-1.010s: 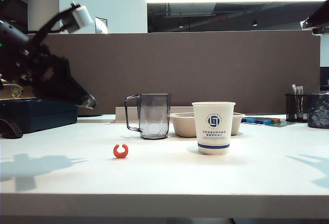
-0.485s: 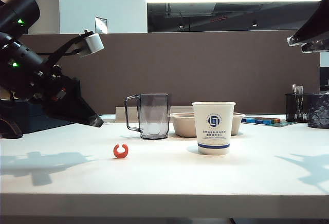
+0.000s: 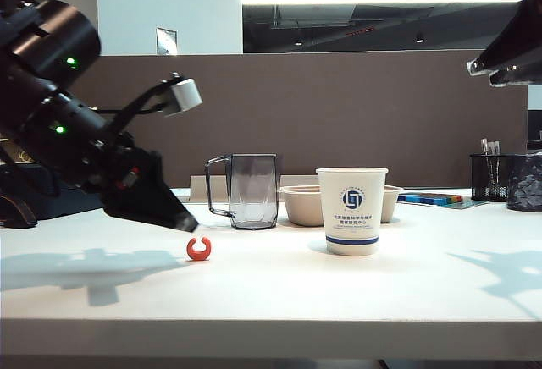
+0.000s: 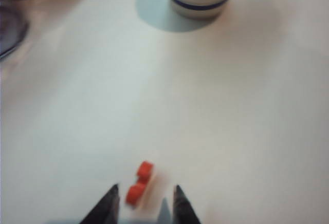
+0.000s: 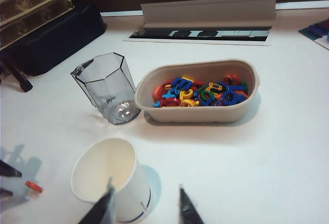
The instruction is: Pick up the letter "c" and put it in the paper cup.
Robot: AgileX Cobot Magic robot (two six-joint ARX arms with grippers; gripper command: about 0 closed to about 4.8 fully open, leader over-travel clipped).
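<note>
White worktop (image 3: pixel 406 289) is carrying a tiny, stiff orange-red plastic letter "c" (image 4: pixel 140 184); I'm just short of its thick ring, left gripper (image 4: pixel 144 203) apart, right gripper (image 5: pixel 145 203) apart high to the right of the white paper cup (image 5: pixel 110 180).

On the table (image 3: pixel 440 284) the letter "c" (image 3: pixel 199 249) lies left of the paper cup (image 3: pixel 351 210); the mug (image 3: pixel 246 190) and the bowl (image 3: pixel 305 204) stand behind them; the left pincer (image 3: pixel 188 223) hangs just beside the letter; the right pincer (image 3: pixel 487 71) is high at right.

exterior: table-level, front | wrists: downward | shared: paper cup (image 3: pixel 351 211)
</note>
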